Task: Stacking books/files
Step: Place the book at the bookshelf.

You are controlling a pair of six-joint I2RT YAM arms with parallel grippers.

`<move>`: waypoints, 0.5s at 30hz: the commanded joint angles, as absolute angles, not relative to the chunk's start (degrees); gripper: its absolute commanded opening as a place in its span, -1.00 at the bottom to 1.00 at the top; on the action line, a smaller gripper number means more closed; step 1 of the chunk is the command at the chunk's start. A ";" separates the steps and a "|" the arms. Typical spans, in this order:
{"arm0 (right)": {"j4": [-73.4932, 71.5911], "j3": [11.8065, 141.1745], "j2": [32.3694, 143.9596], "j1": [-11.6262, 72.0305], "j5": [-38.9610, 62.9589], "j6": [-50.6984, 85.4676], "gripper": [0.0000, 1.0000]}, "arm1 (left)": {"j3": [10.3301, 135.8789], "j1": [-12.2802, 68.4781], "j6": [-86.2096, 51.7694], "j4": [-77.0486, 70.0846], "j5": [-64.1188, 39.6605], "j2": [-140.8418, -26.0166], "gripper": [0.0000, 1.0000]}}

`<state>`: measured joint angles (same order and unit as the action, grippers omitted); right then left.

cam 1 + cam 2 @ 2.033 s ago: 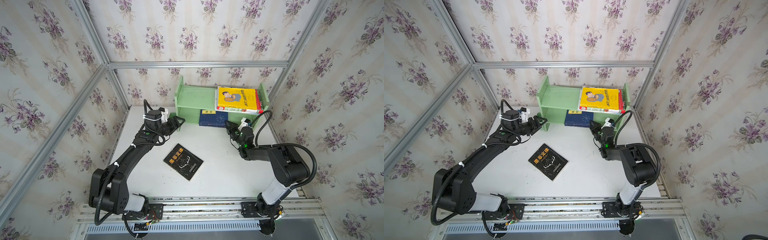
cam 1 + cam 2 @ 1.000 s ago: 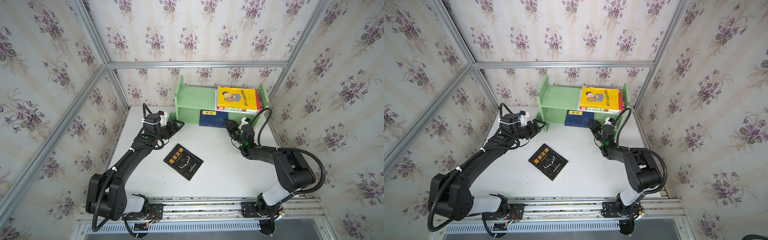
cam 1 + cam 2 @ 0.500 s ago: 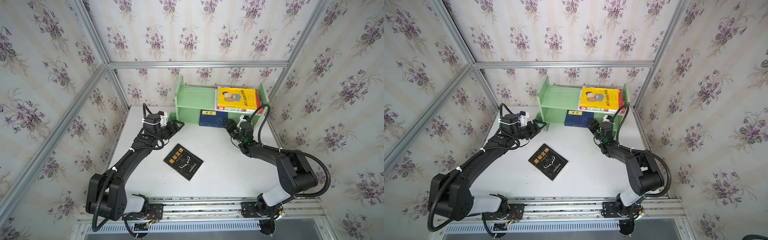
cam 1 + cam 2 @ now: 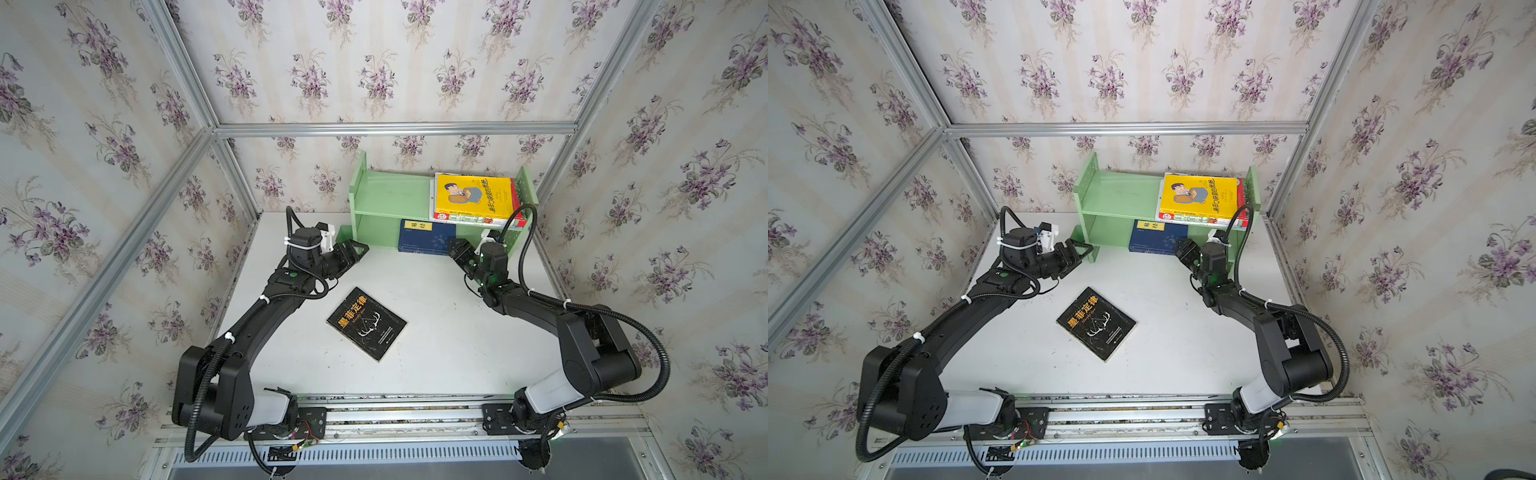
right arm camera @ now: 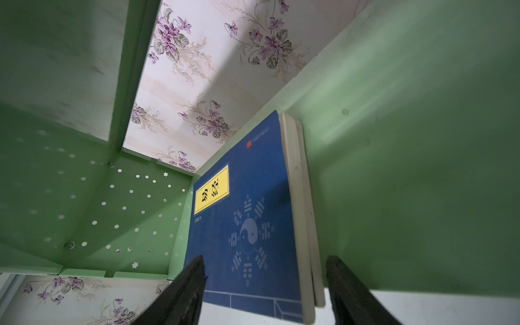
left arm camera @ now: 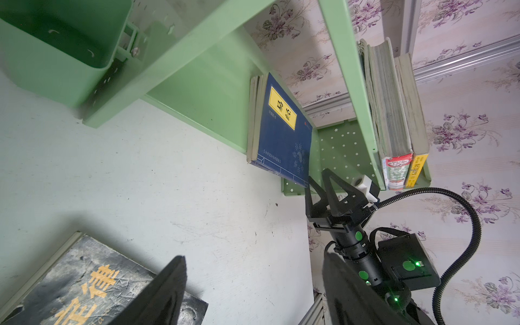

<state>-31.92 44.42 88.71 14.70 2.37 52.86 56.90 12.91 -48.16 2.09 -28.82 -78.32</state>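
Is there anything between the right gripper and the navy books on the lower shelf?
Nothing visible. In the right wrist view the right gripper is open, one finger on each side of the navy books at their near edge. Whether a finger touches them I cannot tell.

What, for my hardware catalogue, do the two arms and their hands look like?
Both the left arm and right arm are black, with white base links, white cable ties, green dots near the wrists and a corrugated black hose looping alongside. The left hand and right hand are black, with hollow triangular fingers.
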 commanded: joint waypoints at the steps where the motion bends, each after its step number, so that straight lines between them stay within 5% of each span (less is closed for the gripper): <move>1: -31.20 44.17 87.27 14.68 1.23 51.33 0.41 | 57.05 12.91 -47.64 1.57 -28.95 -78.31 0.57; 15: -6.87 35.92 63.94 18.54 -0.09 46.36 0.55 | 48.66 12.92 -52.47 9.29 -17.63 -73.37 0.99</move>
<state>-15.31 36.16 66.87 17.47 0.99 49.30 49.91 12.91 -50.24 5.41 -22.13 -74.24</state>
